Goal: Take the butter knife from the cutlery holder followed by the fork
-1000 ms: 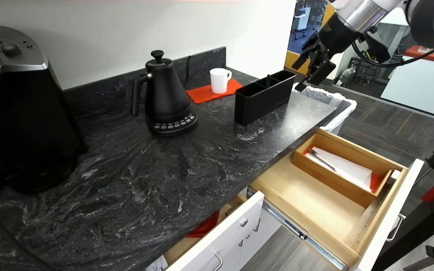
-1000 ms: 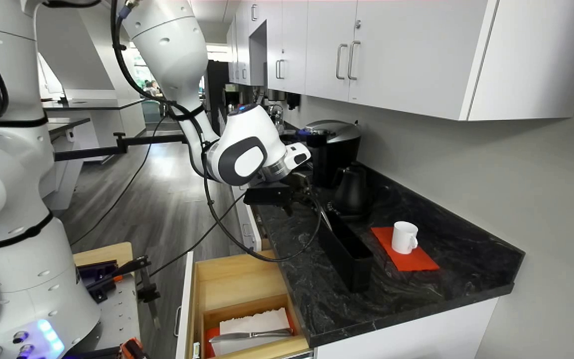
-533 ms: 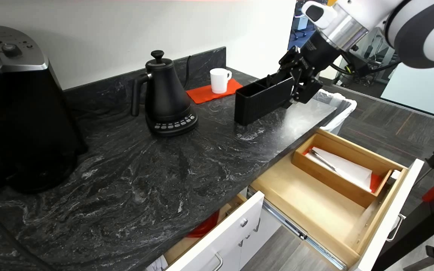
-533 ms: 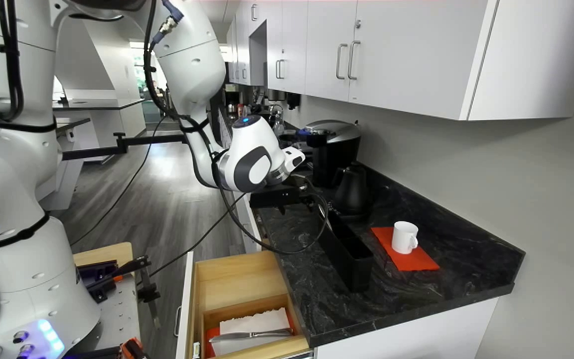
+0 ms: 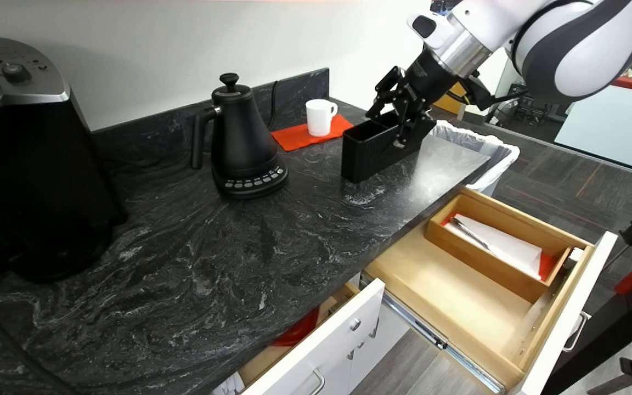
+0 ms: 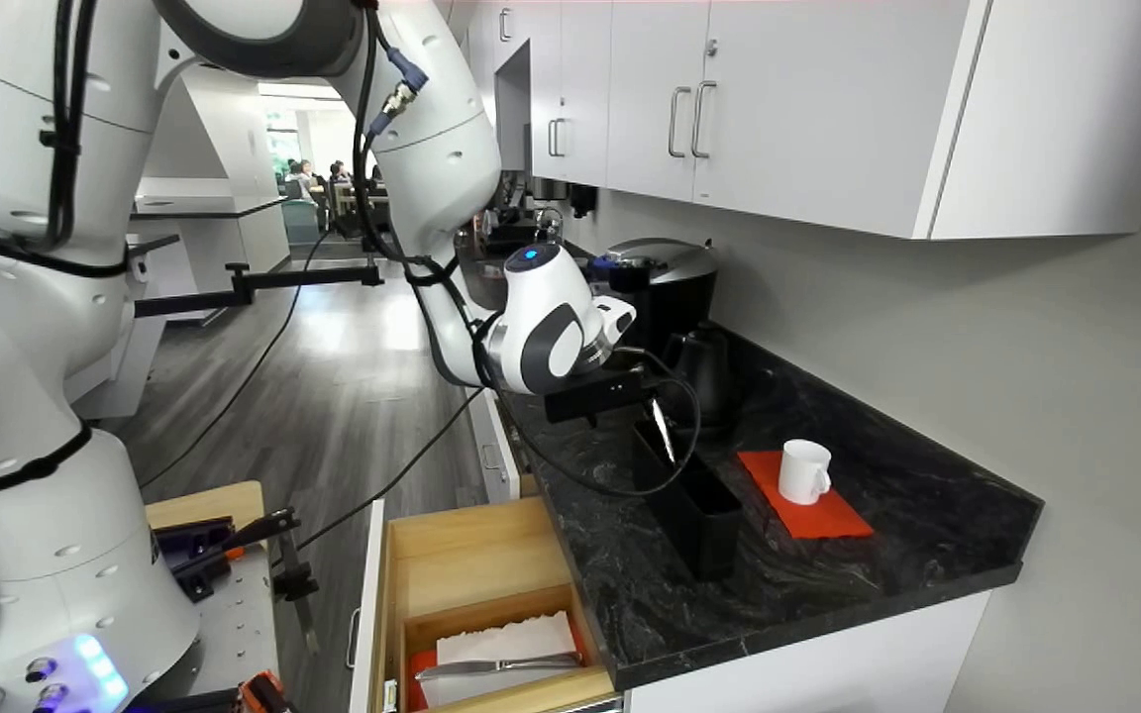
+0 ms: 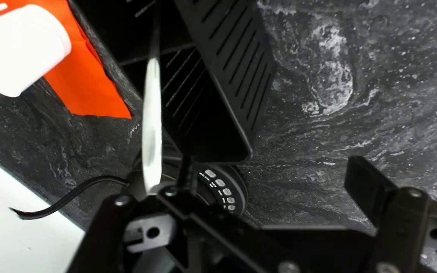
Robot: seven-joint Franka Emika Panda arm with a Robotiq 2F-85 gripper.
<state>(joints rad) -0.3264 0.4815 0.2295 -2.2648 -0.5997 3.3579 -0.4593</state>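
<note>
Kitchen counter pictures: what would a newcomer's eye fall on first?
Probably the big white robot arm, bent over the countertop at the black cutlery holder. Next, likely the white mug on its orange-red napkin, between holder and wall. Then the open drawer below, its wooden box holding a shiny butter knife on a white napkin.

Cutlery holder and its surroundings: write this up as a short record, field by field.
Cutlery holder: black, standing on the dark countertop
Contents: silvery utensil, tilted, rising above the rim; lower end hidden, type unclear
Open drawer: butter knife lying across a white sheet
Gripper: open, close to the holder, nothing between its jaws
Nearby: black kettle; white mug, upright on red cloth
</note>
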